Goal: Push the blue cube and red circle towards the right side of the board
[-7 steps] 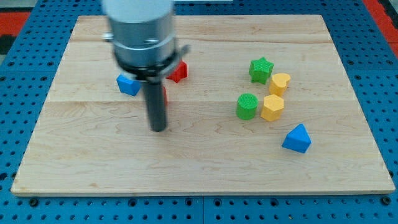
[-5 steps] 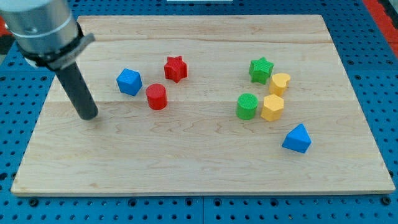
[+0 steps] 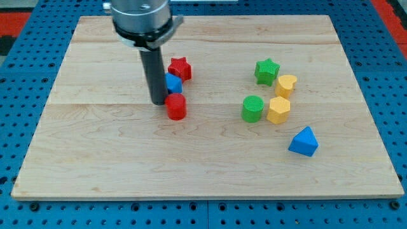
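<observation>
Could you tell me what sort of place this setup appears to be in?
Probably a robotics lab bench: a wooden board rests on a blue perforated base, small coloured blocks such as the blue cube lie on it, and my tip pushes them.

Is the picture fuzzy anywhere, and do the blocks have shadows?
In the camera view the blocks look sharp: the red cylinder block and the blue cube block right of my tip have crisp edges. Shadows are faint; the grey arm housing at the view's top looks slightly soft.

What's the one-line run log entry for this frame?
tip: left of and against blue cube, red cylinder | red star: touching cube | push: underway, blocks left of centre
</observation>
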